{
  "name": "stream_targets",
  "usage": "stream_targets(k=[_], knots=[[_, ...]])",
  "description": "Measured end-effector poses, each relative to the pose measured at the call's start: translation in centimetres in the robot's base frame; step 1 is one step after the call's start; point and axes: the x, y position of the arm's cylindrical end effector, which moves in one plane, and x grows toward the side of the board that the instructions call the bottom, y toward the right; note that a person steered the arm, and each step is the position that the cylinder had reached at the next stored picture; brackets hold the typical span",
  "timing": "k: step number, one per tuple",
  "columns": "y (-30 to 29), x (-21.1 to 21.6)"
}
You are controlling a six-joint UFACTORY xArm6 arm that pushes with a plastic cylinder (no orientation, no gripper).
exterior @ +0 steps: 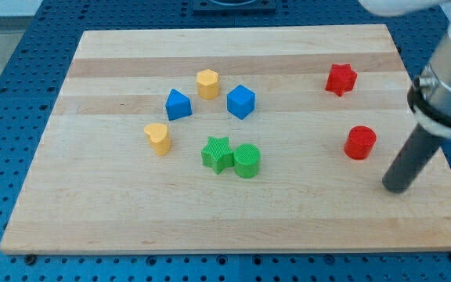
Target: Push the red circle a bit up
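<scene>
while my tip (395,186) sits below-right of the red circle (359,142), seemingly apart, board edge (437,141) nearby.

Background only from my feed: wooden board (233,227), pale, made of glued lengthwise strips with grain bands running left to right across the view. It sits on the bench (6,94), a blue surface with a regular grid of small holes, showing on all four sides of the board. Dark fixture (236,4) at the view's top centre, cut off by the frame edge, can't tell what it is. Light is even and diffuse, soft short shadows. No walls or windows visible, just a patch of grey floor at the top left corner.
</scene>
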Motion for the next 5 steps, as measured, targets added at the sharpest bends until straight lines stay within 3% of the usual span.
stream_targets(k=[3, 5], knots=[[-4.1, -6.2], [-8.1, -6.8]])
